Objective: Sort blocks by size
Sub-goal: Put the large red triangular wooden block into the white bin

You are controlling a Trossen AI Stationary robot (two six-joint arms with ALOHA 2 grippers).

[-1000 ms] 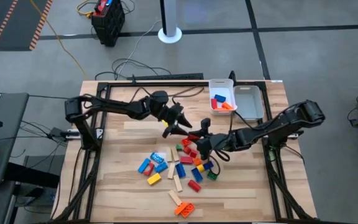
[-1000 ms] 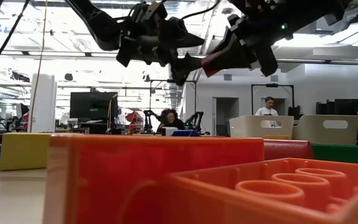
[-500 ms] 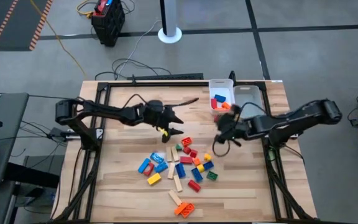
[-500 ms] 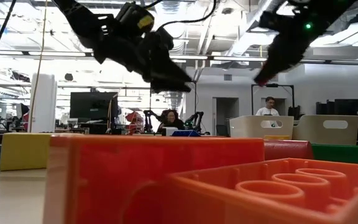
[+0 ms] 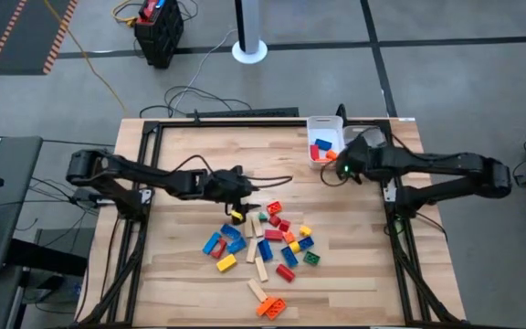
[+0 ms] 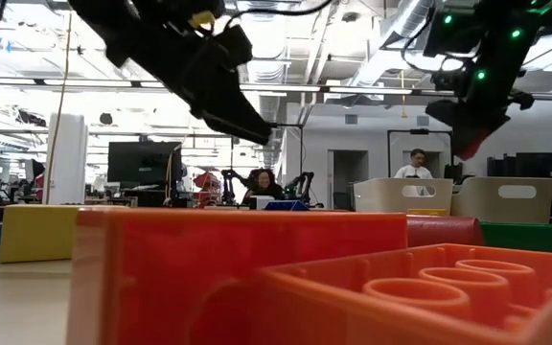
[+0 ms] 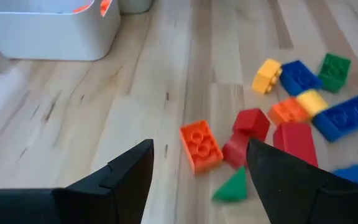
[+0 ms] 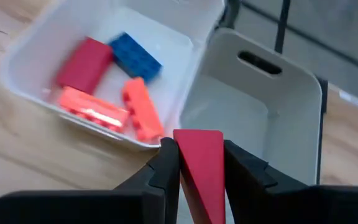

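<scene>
1. I see the wooden tabletop [image 5: 190, 265] filling the middle of the high view, with a dark frame around its edges
2. My left arm reaches in from the left edge toward the centre; its left gripper [image 5: 242, 185] hangs low just above the upper-left edge of the block pile, fingers [image 7: 126, 177] spread apart with nothing between them
3. My right arm comes in from the right edge, and its right gripper [image 5: 336, 168] sits right of centre, just below the trays; its fingers [image 8: 166, 165] are clamped on a red block [image 8: 201, 171] that stands upright between them
4. Two white trays stand side by side at the upper right of the tabletop: the left tray [image 5: 310, 128] holds a blue block, a red one and two orange-red ones, as my right wrist view shows, and the right tray [image 5: 369, 146] is touching it
5. The loose blocks [image 5: 272, 242] lie scattered below centre of the high view: blue, red, yellow, orange and green studded bricks mixed with a few pale wooden bars [image 5: 261, 268]
6. In my left wrist view an orange block [image 7: 201, 144] lies hollow side up just ahead of the fingers, beside a red one and a green wedge
7. In the low view a big orange-red block [image 6: 238, 278] fills the foreground, and people sit at desks far behind
</scene>
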